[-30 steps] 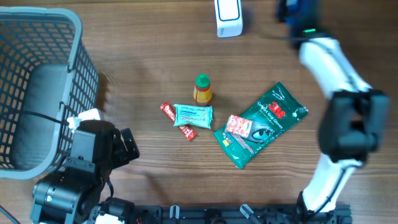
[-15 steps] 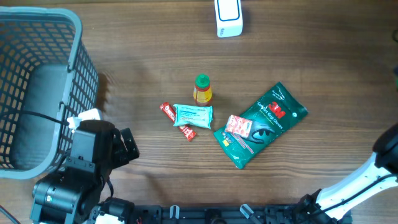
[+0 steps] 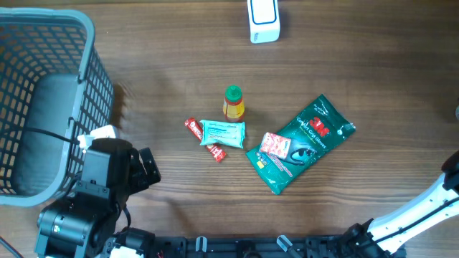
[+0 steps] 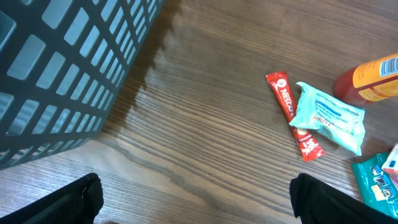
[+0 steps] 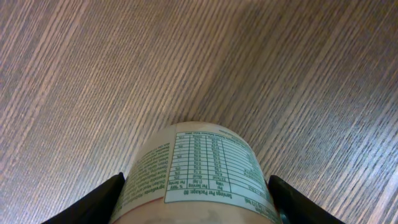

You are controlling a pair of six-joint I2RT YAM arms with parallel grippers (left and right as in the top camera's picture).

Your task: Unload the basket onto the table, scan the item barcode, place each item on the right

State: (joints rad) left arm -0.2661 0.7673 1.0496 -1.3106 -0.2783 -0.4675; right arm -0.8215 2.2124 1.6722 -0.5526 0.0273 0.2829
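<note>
Right hand [image 5: 196, 193] clamped on white labelled container [image 5: 199, 155], print facing camera, above bare table [image 5: 74, 74], outside overhead view at right. Left hand [image 4: 199, 208] wide apart, near-left, beside basket [image 3: 43, 43]. White device [image 3: 263, 20] at far edge.

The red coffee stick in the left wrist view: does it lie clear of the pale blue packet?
No, the pale blue packet lies across the red coffee stick and covers part of it.
</note>
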